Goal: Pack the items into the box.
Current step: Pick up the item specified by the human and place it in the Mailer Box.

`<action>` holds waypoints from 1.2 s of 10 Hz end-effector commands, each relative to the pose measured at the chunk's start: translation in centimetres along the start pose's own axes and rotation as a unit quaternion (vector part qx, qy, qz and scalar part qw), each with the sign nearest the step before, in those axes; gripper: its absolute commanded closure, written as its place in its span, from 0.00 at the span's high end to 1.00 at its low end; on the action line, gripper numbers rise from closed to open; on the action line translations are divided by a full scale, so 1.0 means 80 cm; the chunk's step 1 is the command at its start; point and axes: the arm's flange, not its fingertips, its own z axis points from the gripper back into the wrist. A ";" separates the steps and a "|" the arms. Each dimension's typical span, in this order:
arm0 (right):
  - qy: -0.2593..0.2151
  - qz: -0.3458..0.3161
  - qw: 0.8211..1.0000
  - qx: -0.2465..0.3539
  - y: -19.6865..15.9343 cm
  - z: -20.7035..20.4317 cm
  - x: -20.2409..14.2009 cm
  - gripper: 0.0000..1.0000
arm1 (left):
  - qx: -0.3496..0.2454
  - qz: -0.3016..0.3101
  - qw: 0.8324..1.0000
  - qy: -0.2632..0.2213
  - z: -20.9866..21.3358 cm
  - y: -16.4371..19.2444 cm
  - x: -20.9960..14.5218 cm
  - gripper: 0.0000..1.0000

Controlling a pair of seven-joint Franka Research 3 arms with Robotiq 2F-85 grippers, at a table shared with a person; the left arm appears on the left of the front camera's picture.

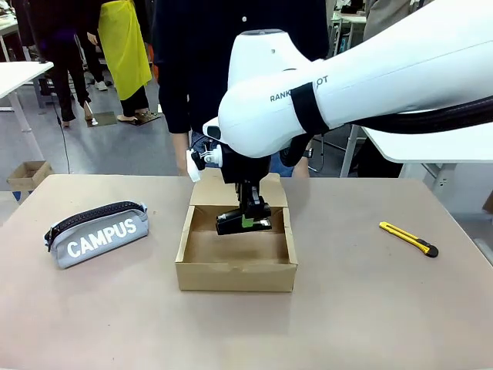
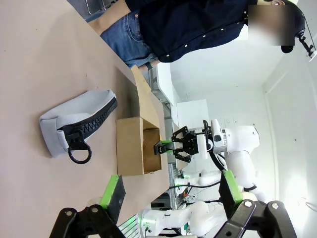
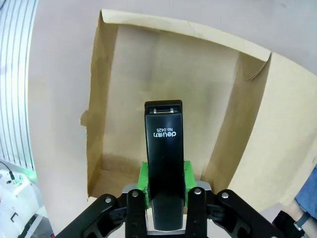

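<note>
Step in hand: packing the first item. The right gripper was clamped on the black Deli stapler, holding it over the open cardboard box, well clear of the box floor. The box sat mid-table. The yellow utility knife lay near the right edge of the table, not yet packed. The left gripper hung spread and empty, out past the CAMPUS pouch near the left edge. Next move probably: lower a touch, let go of the stapler, then fetch the knife.

Grey floor; white desk far left; small carton on floor.
</note>
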 end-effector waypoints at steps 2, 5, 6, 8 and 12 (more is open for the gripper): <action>0.021 0.001 1.000 0.008 -0.006 -0.003 0.005 0.32 | -0.013 -0.011 1.000 -0.006 -0.002 -0.001 -0.002 1.00; 0.028 -0.010 0.999 0.016 -0.013 -0.010 0.001 0.55 | -0.013 -0.011 1.000 -0.006 -0.002 -0.001 -0.002 1.00; 0.026 -0.005 0.999 0.018 -0.013 -0.012 0.001 0.92 | -0.013 -0.011 1.000 -0.006 -0.002 -0.001 -0.002 1.00; 0.027 -0.011 0.999 0.012 -0.012 -0.010 -0.001 1.00 | -0.013 -0.011 1.000 -0.006 -0.002 -0.001 -0.002 1.00; 0.025 -0.019 0.999 0.012 -0.011 -0.007 -0.008 1.00 | -0.013 -0.011 1.000 -0.006 -0.002 -0.001 -0.002 1.00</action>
